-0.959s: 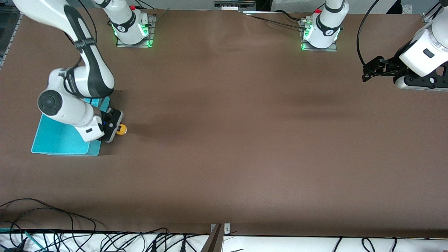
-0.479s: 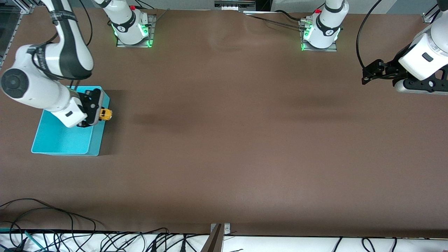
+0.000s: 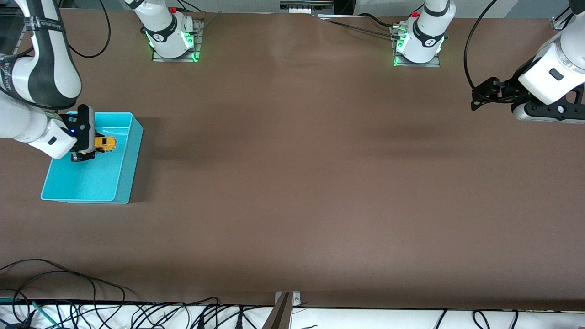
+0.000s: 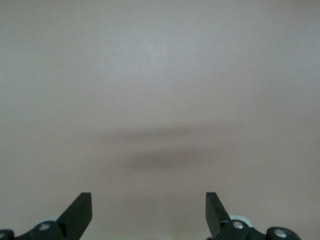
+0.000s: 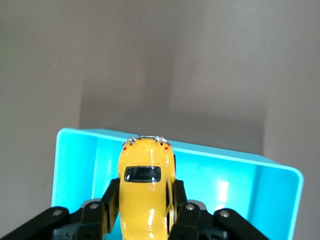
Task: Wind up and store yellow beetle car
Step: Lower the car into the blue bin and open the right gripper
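- The right gripper (image 3: 91, 147) is clamped on the small glossy yellow beetle-shaped toy car (image 3: 105, 143), one black finger pressed against each flank, as the right wrist view shows (image 5: 145, 192).
- Holding it by the sides leaves the wheels free and the body level, which suits setting it down on its wheels.
- Gripper and yellow beetle car hang over the open interior of the shallow turquoise plastic bin (image 3: 123, 183), near the wall of the bin that faces the arm bases; the car is not resting on the bin floor.
- The turquoise bin sits near the bench corner at the right arm's end, close to that arm's base, so the carry is short.
- Judging by this, storing is nearly finished: what remains is to lower the car and let go.
- The left gripper (image 3: 477, 98) waits over bare brown tabletop (image 3: 311, 183) at the left arm's edge of the bench; its fingers are spread with nothing between them, as its wrist view shows (image 4: 149, 212).
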Robot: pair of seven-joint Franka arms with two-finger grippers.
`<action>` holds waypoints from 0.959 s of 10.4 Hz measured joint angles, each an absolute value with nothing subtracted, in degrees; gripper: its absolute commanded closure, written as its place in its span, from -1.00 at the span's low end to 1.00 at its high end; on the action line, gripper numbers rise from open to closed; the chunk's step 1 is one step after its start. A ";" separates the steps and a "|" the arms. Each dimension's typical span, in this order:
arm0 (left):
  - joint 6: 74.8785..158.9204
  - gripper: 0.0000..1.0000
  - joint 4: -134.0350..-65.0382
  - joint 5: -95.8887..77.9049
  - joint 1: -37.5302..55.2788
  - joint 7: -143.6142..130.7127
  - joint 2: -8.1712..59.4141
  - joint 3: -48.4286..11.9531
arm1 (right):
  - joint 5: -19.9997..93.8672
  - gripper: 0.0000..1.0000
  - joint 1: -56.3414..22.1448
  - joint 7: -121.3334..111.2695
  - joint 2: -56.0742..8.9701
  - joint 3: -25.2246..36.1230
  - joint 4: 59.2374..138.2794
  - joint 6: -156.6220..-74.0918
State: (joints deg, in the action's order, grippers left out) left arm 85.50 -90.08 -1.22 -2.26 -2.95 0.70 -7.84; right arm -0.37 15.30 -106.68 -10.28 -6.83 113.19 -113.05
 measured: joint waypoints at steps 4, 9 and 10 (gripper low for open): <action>85.50 -1.00 -90.05 -1.22 -2.24 -2.95 0.72 -7.95 | -2.39 1.00 22.92 -122.10 -8.67 -7.78 118.97 -116.55; 85.50 -1.00 -90.05 -1.22 -2.29 -2.95 0.76 -7.97 | -2.98 1.00 29.77 -138.98 -12.92 -7.89 126.00 -131.52; 85.50 -1.00 -90.05 -1.22 -2.31 -2.95 0.77 -7.96 | -2.98 1.00 30.66 -141.01 -15.05 -7.90 126.80 -134.41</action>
